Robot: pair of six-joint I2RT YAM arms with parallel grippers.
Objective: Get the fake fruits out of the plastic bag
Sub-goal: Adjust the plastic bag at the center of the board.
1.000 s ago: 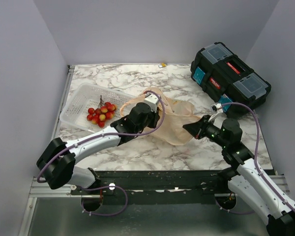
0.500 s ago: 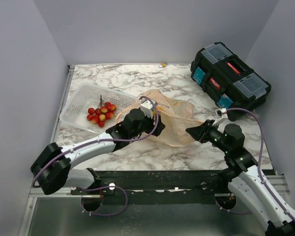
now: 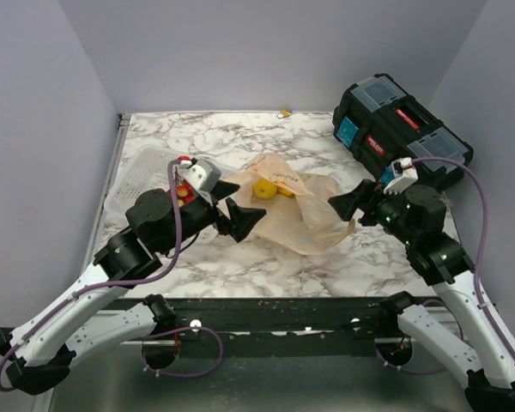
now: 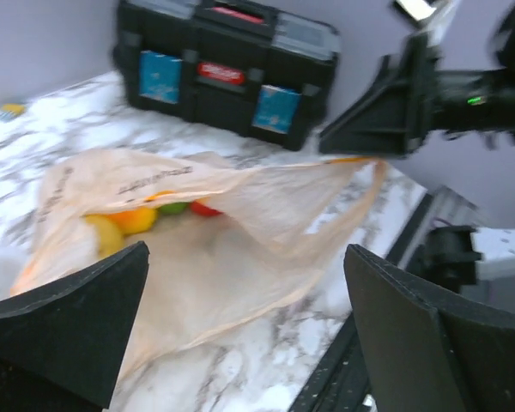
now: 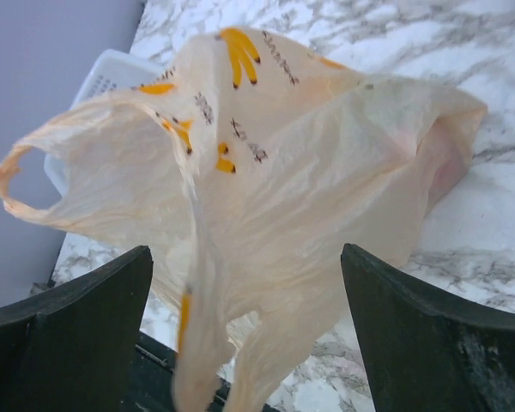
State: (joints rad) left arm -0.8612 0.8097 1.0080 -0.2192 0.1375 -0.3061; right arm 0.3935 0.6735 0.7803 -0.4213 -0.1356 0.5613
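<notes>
My left gripper (image 4: 246,257) is wide open and holds nothing. One second ago it was down at the mouth of the plastic bag (image 3: 302,221). Now I have drawn this arm back toward 9 o'clock, and the gripper hangs just beside the bag's 9 o'clock edge, apart from it, pointing at the mouth.

My right gripper (image 5: 246,257) also has its jaws far apart. It has gone up a little toward 12 o'clock, at the bag's 3 o'clock side. The film rises there before its camera, with one loop handle (image 5: 9,184) free in the air. A fold of the bag hangs between these fingers; whether it rests on one of them, I cannot tell.

Outward from the left gripper, some of the fake fruits (image 4: 137,220) are inside the bag, near the mouth: the yellow lemon (image 4: 106,235), an orange-yellow one (image 4: 141,219) touching it, then a green one (image 4: 173,208) and a red one (image 4: 204,209). From above the lemon shows now, where my arm covered that place before.

At 10 o'clock of my left gripper is the white mesh basket (image 3: 136,172), and at 1 o'clock of the right one the black toolbox (image 3: 402,129).

I judge that only the red bunch in the basket is out so far. But the mouth now faces my left gripper, so a straight reach for the lemon looks possible. The thin film may slide or fall shut.
</notes>
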